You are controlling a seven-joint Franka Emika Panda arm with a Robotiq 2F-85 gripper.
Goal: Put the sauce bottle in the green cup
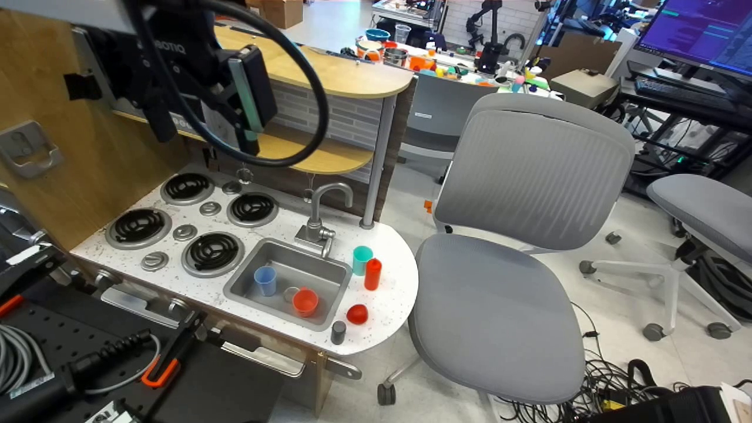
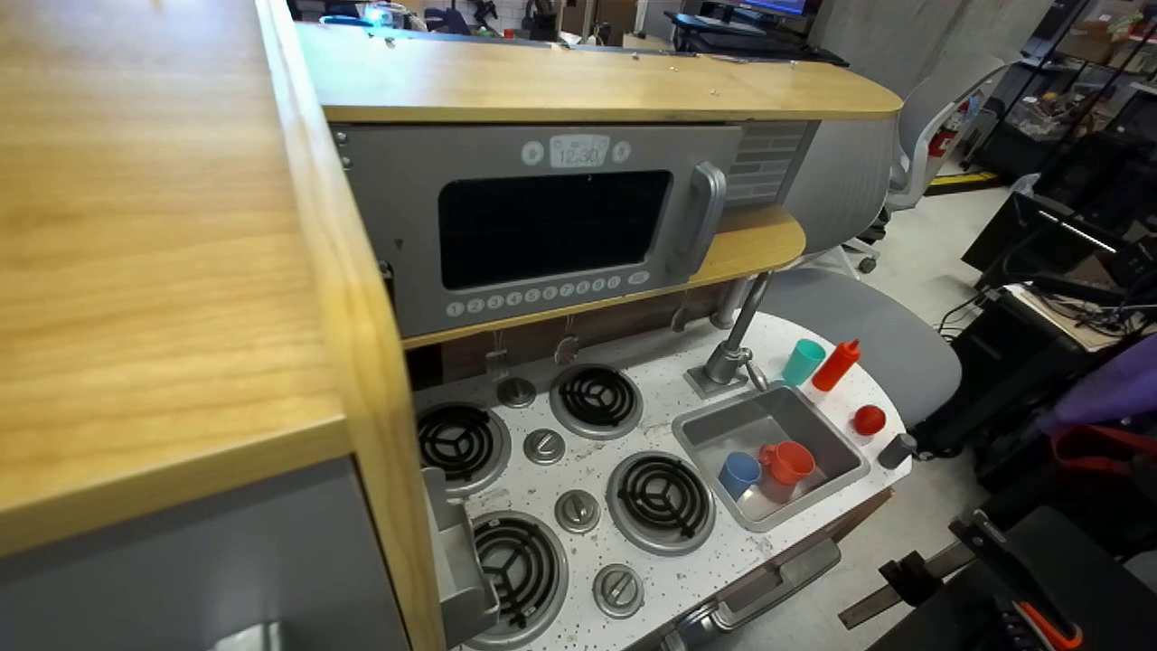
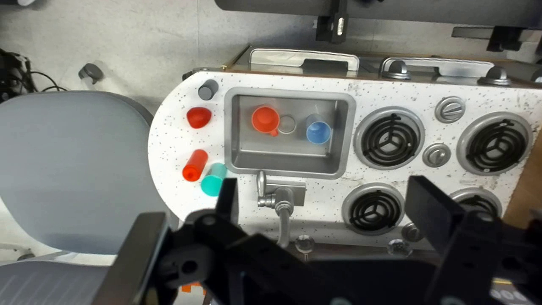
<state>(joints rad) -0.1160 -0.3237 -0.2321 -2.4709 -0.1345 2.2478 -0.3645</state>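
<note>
The sauce bottle, slim and red, stands upright on the white counter right of the sink in both exterior views (image 1: 373, 275) (image 2: 836, 366). It also shows in the wrist view (image 3: 196, 164). The green cup stands upright close beside it in both exterior views (image 1: 362, 260) (image 2: 803, 362), and at the left in the wrist view (image 3: 213, 182). I cannot tell whether they touch. My gripper (image 1: 205, 136) is high above the counter, well away from both. In the wrist view its fingers (image 3: 322, 182) are wide apart with nothing between them. It is out of view in an exterior view.
The sink (image 1: 346, 294) holds a blue cup (image 1: 265, 280) and a red cup (image 1: 305, 302). A faucet (image 1: 317, 217) rises behind it. A squat red piece (image 1: 357, 314) and a grey cylinder (image 1: 338, 332) stand near the front edge. Shelves (image 2: 750, 244) overhang the back; a wooden panel (image 1: 53, 176) borders the stove.
</note>
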